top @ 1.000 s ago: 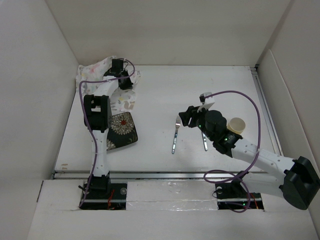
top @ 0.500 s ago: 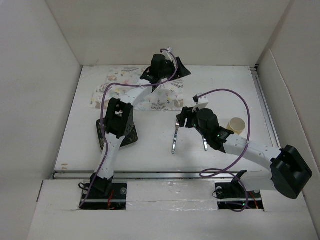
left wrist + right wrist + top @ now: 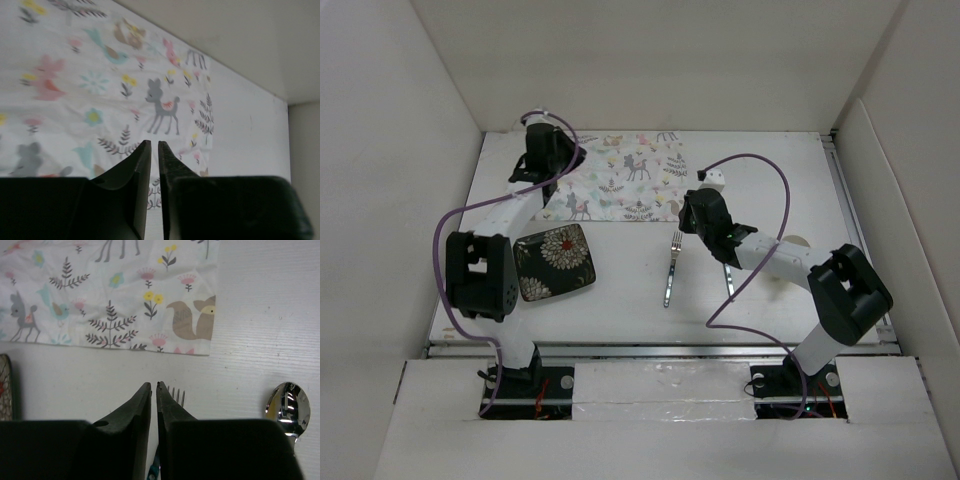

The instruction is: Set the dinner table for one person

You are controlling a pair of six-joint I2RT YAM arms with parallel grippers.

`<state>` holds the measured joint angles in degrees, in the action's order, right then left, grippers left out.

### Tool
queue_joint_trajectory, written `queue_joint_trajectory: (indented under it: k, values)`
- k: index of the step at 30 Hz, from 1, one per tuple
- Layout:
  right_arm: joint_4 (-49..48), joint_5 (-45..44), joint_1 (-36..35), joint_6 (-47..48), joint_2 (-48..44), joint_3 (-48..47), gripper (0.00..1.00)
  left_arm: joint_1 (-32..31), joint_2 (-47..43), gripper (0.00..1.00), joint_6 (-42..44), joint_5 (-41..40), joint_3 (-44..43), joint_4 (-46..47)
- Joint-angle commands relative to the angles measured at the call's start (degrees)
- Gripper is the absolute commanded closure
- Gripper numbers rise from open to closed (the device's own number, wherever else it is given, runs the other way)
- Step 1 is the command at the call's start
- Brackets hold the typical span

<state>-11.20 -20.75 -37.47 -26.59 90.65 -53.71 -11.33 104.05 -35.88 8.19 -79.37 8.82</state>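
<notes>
The white dinner table holds a pastel animal-print placemat, spread flat at the back middle. A dark floral square plate lies at the front left. A fork and a spoon lie right of the plate. My left gripper is shut and empty over the placemat's left end; the cloth shows beyond its fingertips. My right gripper is shut and empty just above the fork's tines, short of the placemat's near edge. The spoon's bowl lies to its right.
A pale paper cup stands right of the spoon, partly hidden behind my right arm. White walls enclose the table at the left, back and right. The plate's edge shows at the left of the right wrist view.
The placemat went from a crumpled heap at the back left to lying flat at the back middle. My left gripper swung right, then back left. My right gripper moved a little farther back.
</notes>
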Motion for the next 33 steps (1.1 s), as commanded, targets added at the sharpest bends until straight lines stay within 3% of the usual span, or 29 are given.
queue_joint_trajectory:
  k: [1,3,5,10,19,21,23,27,33]
  values:
    - [2.0,-2.9,1.6,-2.5,3.2,-4.1,0.77,4.8,-7.9,0.89,-2.0,-10.2,6.0,-2.5]
    - [1.1,-2.2,3.9,-3.4,5.7,-4.7,0.61,9.6,-9.6,0.77,-3.3,-11.5,9.5,-3.5]
    - [0.1,0.8,5.8,-4.1,8.0,-5.1,0.51,15.6,-9.4,0.74,-4.4,-9.2,10.9,-7.4]
    - [0.2,3.3,7.1,-3.4,13.6,-8.2,0.46,23.9,-8.1,0.72,-2.0,-7.6,14.2,-8.6]
    - [2.8,5.7,8.2,-3.6,19.7,-12.2,0.45,24.6,-0.4,0.68,3.0,-17.7,9.3,-17.7]
    - [2.2,5.8,8.2,-4.1,20.4,-12.1,0.52,24.6,-0.3,0.68,3.4,-19.3,9.2,-18.5]
    - [2.4,5.5,8.2,-3.9,20.4,-12.4,0.53,24.6,-0.4,0.68,3.1,-21.6,8.9,-20.4]
    - [3.2,5.4,8.2,-3.9,20.4,-12.6,0.54,24.6,-2.1,0.5,3.5,-23.0,10.7,-19.3]
    - [3.6,6.0,8.2,-3.8,20.7,-12.6,0.61,24.6,2.5,0.55,2.8,-22.2,7.7,-20.9]
